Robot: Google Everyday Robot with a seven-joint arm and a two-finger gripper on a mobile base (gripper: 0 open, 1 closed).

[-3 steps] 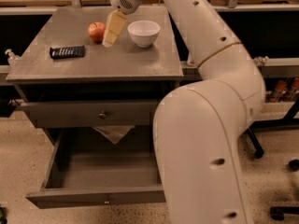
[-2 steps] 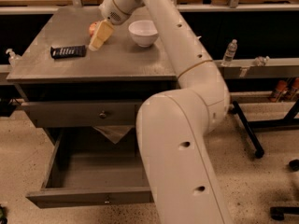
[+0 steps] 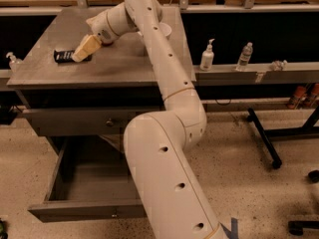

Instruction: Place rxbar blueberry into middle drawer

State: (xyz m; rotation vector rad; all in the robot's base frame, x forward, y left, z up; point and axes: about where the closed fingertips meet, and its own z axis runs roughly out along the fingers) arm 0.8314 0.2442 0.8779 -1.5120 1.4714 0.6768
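**A:** Where do we see the rxbar blueberry (image 3: 64, 57)?

**B:** It lies flat on the grey surface (image 3: 124, 66), over on the left side. It is a thin dark bar with pale letters on it.

**A:** And where is the tool (image 3: 82, 50)?

**B:** The tool is right at the bar's right end. Its tan tip slants down from the white arm (image 3: 149, 39) and covers that end of the bar. We cannot tell if it touches the bar or only hangs just above it.

**A:** Is the tool spread apart, pressed together, or clamped on the bar?

**B:** It is spread apart, though it looks like one tan wedge to us.

**A:** Where is the middle drawer (image 3: 75, 213)?

**B:** It is low down and pulled out toward us, well apart from the bar and the tool. The big arm stands in front of its right side, so we see only the left part.

**A:** What else is hard to see?

**B:** The upper drawer (image 3: 65, 122) is pushed in, and we can just make out its knob (image 3: 109, 123). A white bowl (image 3: 166, 30) peeks out from behind the arm, so we see only a bit of its rim. Off to the right, a pump bottle (image 3: 207, 57) and a clear bottle (image 3: 244, 57) stand on a ledge. A small bottle (image 3: 11, 60) stands at the far left.
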